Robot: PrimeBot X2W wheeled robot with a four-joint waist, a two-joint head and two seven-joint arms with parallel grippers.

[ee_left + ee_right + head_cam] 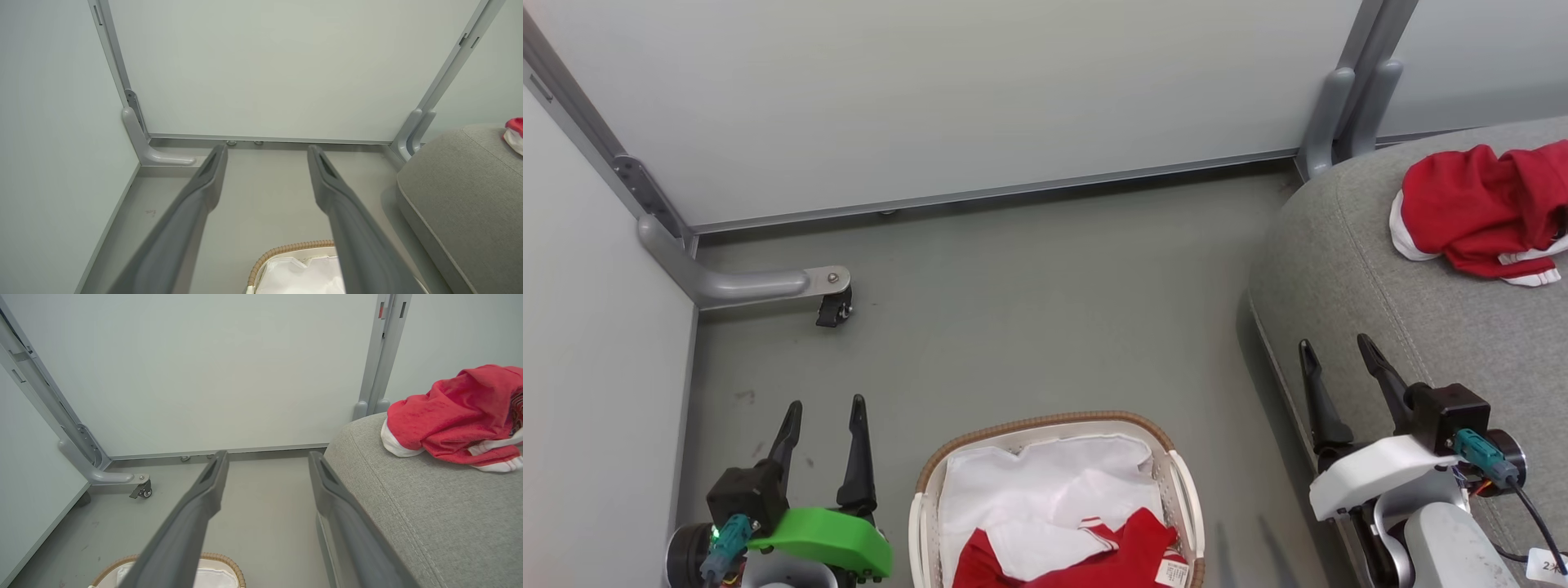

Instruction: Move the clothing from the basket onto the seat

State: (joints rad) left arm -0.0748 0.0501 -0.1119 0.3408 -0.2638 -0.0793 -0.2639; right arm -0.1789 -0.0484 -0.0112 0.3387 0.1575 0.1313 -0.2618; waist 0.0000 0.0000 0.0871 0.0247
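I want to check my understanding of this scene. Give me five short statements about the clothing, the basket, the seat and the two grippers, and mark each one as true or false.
1. A red garment lies on the seat. True.
2. The basket holds no red clothing. False: another red piece, with a white label, lies in it on the white liner.
3. The left gripper holds fabric. False: it is open and empty.
4. The right gripper is open. True.
5. The basket stands on the seat. False: it stands on the floor.
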